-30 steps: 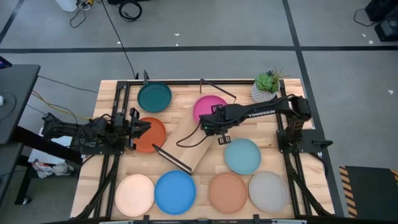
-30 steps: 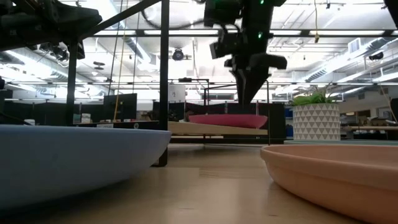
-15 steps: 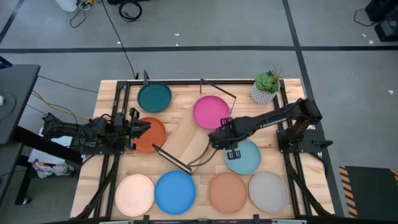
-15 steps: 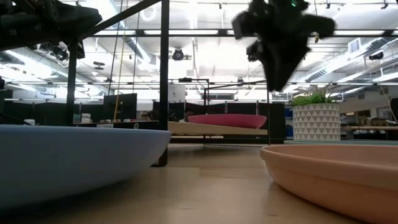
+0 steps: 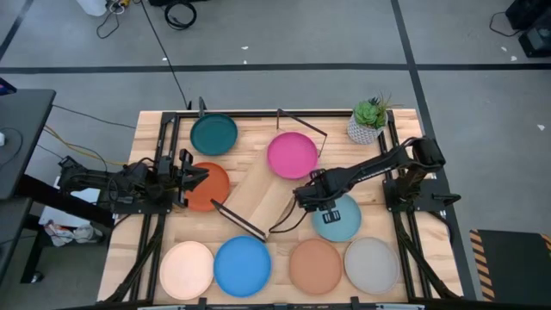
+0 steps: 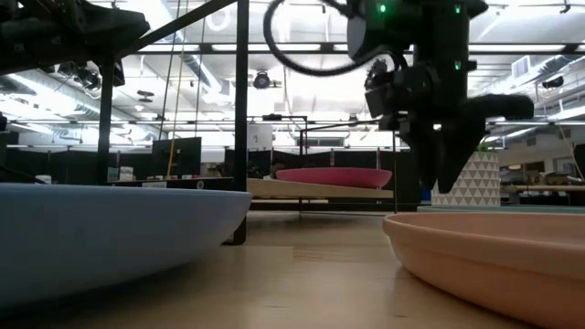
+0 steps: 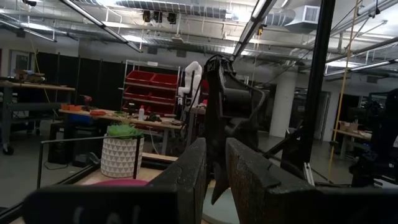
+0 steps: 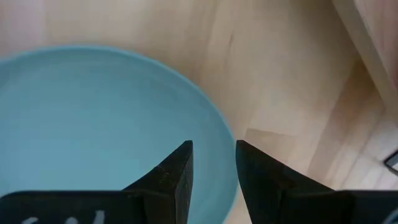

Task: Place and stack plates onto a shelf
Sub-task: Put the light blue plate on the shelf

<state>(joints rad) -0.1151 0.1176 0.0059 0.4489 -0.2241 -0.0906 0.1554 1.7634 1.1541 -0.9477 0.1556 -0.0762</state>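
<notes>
My right gripper (image 5: 317, 205) (image 6: 448, 178) points down over the left rim of the pale blue plate (image 5: 340, 220) (image 8: 93, 124). It is open by a narrow gap (image 8: 213, 155), and the rim runs under that gap. I cannot tell whether it touches. The magenta plate (image 5: 293, 155) (image 6: 334, 176) rests on the far end of the shelf (image 5: 254, 202) (image 6: 274, 189), which stands skewed on its wire legs. My left gripper (image 5: 202, 175) (image 7: 216, 155) waits over the orange-red plate (image 5: 211, 194), its fingers nearly together.
The teal plate (image 5: 213, 133) lies at the far left. Cream (image 5: 187, 267), bright blue (image 5: 243, 265), terracotta (image 5: 315, 265) and grey (image 5: 372, 263) plates line the near edge. A potted plant (image 5: 368, 120) stands at the far right corner. Bare wood shows between shelf and pale blue plate.
My right gripper has swung from beside the magenta plate on the shelf toward the table's near edge and come down over the pale blue plate's left rim. The magenta plate has stayed on the shelf.
</notes>
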